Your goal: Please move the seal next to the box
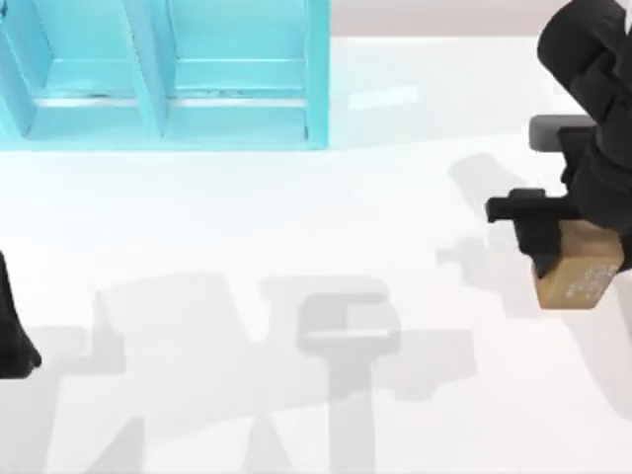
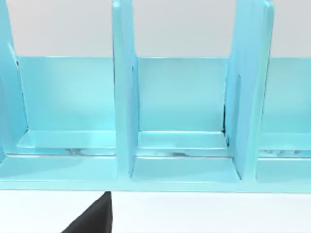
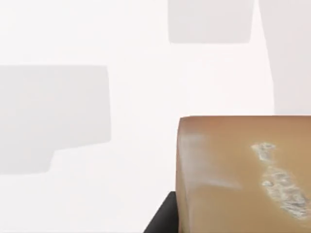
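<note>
The right gripper (image 1: 555, 249) was pinching the seal (image 1: 583, 269) at the table's (image 1: 296, 247) right side, well apart from the box (image 1: 168, 79), left arm (image 1: 15, 336) parked.

White table (image 1: 296, 237) bears the blue box (image 1: 168, 79)

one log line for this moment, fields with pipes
right end effector: at seal, table's right side | left arm: parked at left edge | box: top left, far from seal | step: seal not yet beside box
</note>
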Robot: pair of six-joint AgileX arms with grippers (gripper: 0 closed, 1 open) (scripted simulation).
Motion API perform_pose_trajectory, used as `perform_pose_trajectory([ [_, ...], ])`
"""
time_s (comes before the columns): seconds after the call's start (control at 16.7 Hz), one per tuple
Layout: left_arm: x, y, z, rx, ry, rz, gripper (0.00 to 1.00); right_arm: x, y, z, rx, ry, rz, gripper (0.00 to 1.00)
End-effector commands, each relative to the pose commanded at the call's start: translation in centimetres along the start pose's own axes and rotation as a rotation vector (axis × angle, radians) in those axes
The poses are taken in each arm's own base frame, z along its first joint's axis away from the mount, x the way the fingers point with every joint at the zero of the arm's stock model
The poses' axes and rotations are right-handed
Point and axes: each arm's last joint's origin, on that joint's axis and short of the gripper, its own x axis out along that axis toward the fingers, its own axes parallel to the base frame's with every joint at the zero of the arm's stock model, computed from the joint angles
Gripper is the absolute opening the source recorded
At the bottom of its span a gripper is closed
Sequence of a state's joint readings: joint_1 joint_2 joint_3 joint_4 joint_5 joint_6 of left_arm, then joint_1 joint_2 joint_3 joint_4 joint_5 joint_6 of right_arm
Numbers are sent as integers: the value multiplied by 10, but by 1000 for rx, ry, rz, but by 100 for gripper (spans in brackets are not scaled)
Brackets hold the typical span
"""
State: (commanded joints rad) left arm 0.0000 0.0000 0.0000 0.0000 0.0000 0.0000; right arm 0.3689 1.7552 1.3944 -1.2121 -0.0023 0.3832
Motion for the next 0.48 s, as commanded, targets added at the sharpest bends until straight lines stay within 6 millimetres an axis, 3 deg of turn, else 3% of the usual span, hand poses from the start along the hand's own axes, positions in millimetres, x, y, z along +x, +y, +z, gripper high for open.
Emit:
perform_pose_trajectory([
  [0.24,0,0,0,0,0,0,100,-33,-69,-9,-2,-6,0,0],
  [0.36,0,0,0,0,0,0,100,-43,-83,-17,-1,-5,0,0],
  [0.48,0,0,0,0,0,0,100,-45,-85,-19,-1,-5,0,0],
])
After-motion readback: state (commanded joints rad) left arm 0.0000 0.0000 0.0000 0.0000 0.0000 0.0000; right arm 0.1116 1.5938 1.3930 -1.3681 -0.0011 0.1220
